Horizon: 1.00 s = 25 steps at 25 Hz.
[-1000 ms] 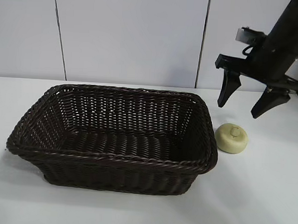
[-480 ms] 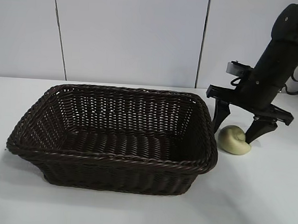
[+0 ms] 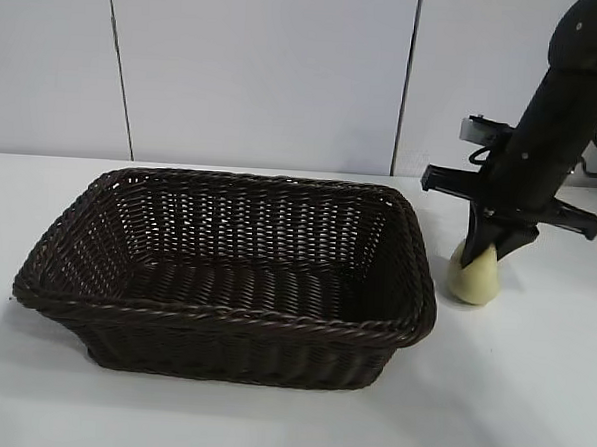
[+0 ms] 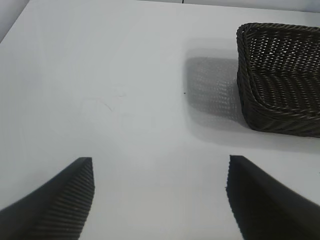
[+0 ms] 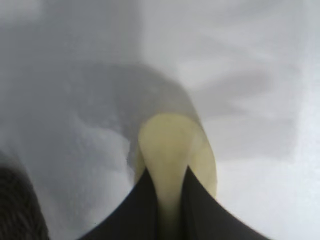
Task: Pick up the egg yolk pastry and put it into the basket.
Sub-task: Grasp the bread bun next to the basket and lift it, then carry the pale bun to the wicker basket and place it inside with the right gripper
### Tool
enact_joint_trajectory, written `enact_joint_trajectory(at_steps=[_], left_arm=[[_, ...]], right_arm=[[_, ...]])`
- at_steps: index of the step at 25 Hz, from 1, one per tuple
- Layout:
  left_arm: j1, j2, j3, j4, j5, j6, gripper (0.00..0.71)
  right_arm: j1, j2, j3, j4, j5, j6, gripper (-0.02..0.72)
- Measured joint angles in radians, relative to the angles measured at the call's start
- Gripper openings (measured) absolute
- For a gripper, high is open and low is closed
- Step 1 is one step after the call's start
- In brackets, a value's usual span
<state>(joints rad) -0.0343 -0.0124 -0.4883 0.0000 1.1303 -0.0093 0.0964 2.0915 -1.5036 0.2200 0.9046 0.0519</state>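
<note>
White tabletop (image 3: 530, 396) and pale wall panels frame an empty dark wicker basket (image 3: 223, 320), the landmark for everything else. Just beside the basket's right end, the right gripper (image 3: 485, 255) reaches down with its fingers pinched on the egg yolk pastry (image 3: 473, 278), which is squeezed narrow and tipped on edge at table level, so the basket lies to the gripper's left. Left gripper (image 4: 160, 200) hovers spread open, well away off the basket's far left end.

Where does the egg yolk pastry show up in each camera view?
Exterior view: egg yolk pastry right of the basket, pinched by the right gripper.
Left wrist view: not in it.
Right wrist view: centre, between the fingers.
Shared landmark: the basket's corner, at the right wrist view's edge.
</note>
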Motion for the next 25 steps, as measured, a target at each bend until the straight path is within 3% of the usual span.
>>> enact_joint_trajectory(at_steps=[8,12,17,25], left_arm=[[0.0,0.0,0.0,0.0,0.0,0.0,0.54],[0.0,0.0,0.0,0.0,0.0,0.0,0.54],[0.0,0.0,0.0,0.0,0.0,0.0,0.54],[0.0,0.0,0.0,0.0,0.0,0.0,0.54]], right_arm=[[0.0,-0.182,-0.119,0.0,0.141,0.0,0.042],[0.0,-0.236,-0.124,0.007,0.153,0.0,0.042],[0.018,-0.238,-0.124,0.062,0.158,-0.001,0.042],[0.218,-0.238,-0.124,0.078,0.095,-0.011,0.042]])
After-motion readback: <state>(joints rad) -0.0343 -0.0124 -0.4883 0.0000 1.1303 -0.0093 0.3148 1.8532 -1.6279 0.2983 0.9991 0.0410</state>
